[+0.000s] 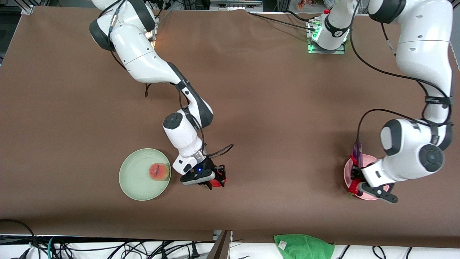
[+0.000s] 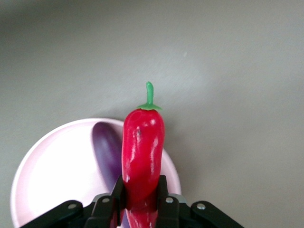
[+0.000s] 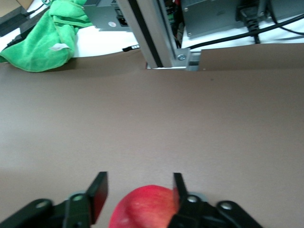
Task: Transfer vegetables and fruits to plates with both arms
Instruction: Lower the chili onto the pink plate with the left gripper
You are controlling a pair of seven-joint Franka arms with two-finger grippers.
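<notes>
both arms glossy white shells, rounded segments, dark grey/black bands at joints, round black caps on elbow and wrist housings. left arm: black cable loops down its side, strapped with black ties; base has red fitting, green light, small dark print on the shell. right arm: black cable along the forearm, another loop off the wrist, grey connector near the shoulder, blue led at the wrist. left gripper and right gripper: matte black, flat two-finger type, angled linkage bars, silver screw heads on the knuckles.
</notes>
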